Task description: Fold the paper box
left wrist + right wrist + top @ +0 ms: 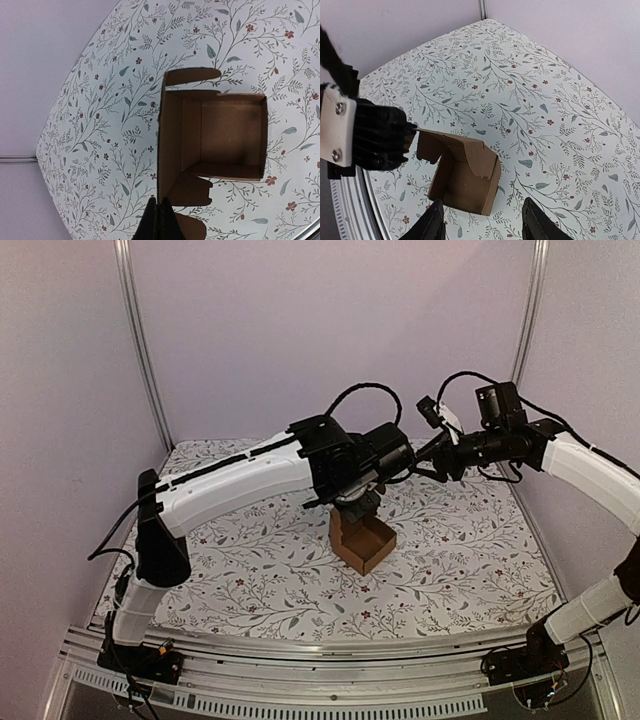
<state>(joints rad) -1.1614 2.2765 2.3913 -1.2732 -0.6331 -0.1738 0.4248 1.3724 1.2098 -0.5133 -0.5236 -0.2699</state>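
at the middle of the table (pixel 480 570) the paper box (pixel 362 540) sits open-topped, its raised flap pinched by the clenched left gripper (pixel 159 215). the right gripper (pixel 485 227) hovers above, fingers spread and empty, the box straight ahead of them.

Pale lilac walls (pixel 330 330), metal corner posts (pixel 143 340), leafy floral-patterned tabletop (pixel 480 560)
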